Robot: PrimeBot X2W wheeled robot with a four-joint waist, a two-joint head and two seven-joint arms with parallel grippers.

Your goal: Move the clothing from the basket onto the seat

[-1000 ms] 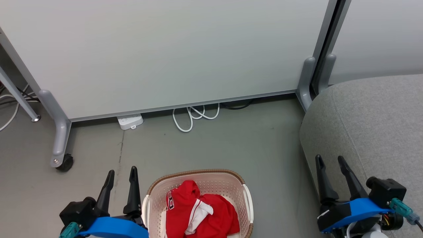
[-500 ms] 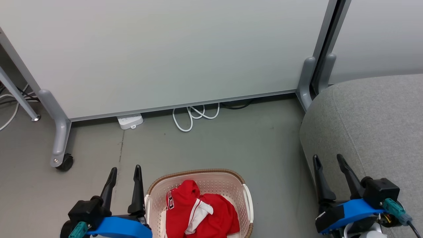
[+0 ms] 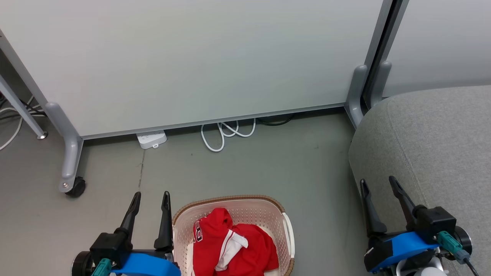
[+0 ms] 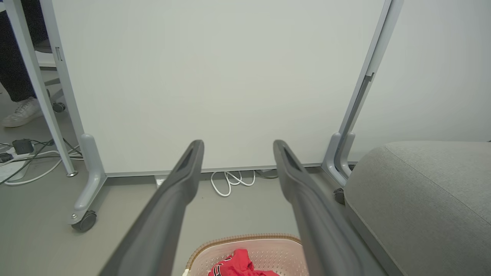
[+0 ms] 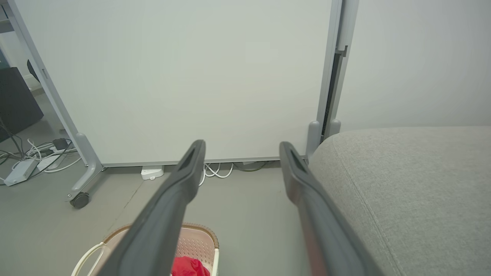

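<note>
**Red clothing in the basket, both grippers spread**

The clothing [image 3: 234, 245], a crumpled red heap with a white panel and white print, lies inside the basket [image 3: 230, 199]; the basket stands on the grey floor [image 3: 268, 168] at the near edge of the scene, roughly in the middle; its brown rim and perforated cream walls show on the far side of the heap, and a white handle shows on its right side.

The left gripper [image 3: 151, 194] hangs just to the left of the basket, fingers pointing away from the robot and spread apart; its right finger stands close beside the basket's left rim, though whether it touches cannot be told. The right gripper [image 3: 377, 180] is well apart from the basket, far to the right, at the near left edge of the seat [image 3: 433, 145]; its fingers are likewise spread wide, with nothing between them.

The seat, a light grey cushion with a stitched seam, fills the right of the scene; a pale partition panel [image 3: 191, 57] stands along the far side; a power strip [image 3: 152, 139] and a looped white cable [image 3: 226, 134] lie at its foot; a caster [image 3: 75, 188] sits far left. In the left wrist view a person's shoe [image 4: 23, 112] shows beyond the panel's left post.
</note>
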